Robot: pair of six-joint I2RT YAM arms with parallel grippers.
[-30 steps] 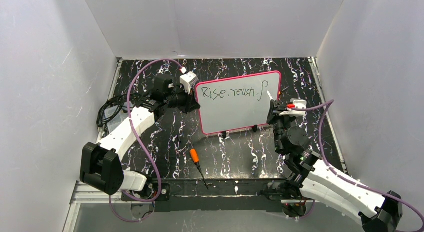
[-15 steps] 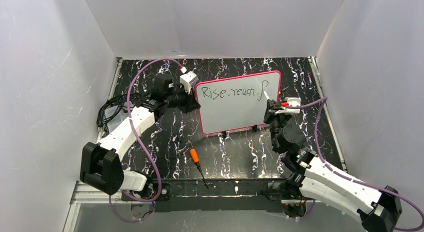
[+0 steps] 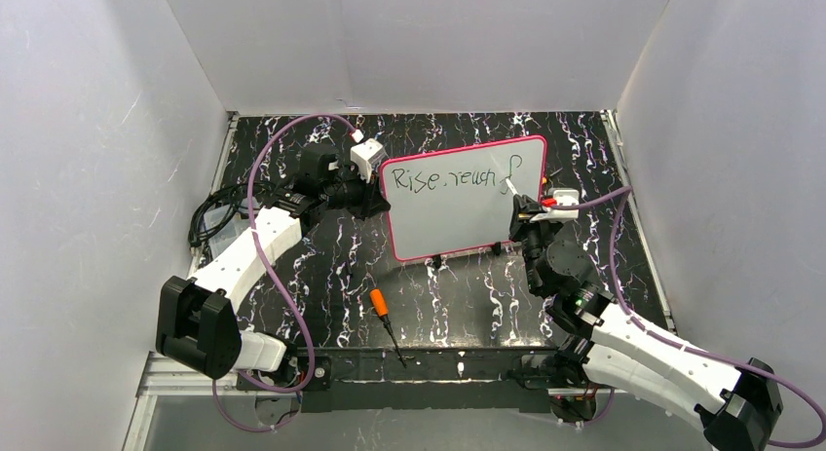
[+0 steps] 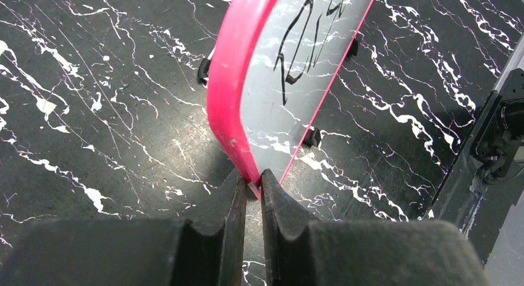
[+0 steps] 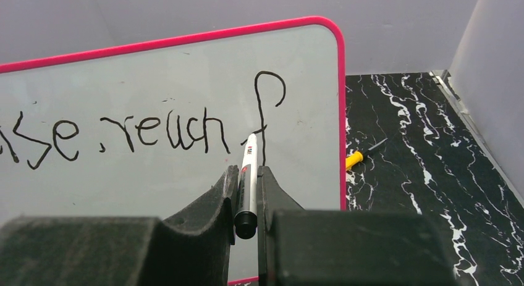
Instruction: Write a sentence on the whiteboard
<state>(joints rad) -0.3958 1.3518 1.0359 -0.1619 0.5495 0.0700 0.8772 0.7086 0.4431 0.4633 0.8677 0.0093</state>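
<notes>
Checking the feeds, I saw the whiteboard (image 3: 448, 227) standing upright on black feet mid-counter (image 3: 458, 295). Left jaws were pinched narrow on its pink left edge, frame wedged between them. Right jaws were clamped tight on a white marker (image 5: 248, 175), black end toward the wrist camera and tip up at the board's upper right, on the stem of a tall looped stroke. I couldn't tell if the tip touched. The sentence (image 3: 453, 178) ran in one black line along the top: "Rise, reach" plus that stroke. An orange-handled screwdriver (image 3: 380, 303) lay on the counter in front of the board, apart from it.
</notes>
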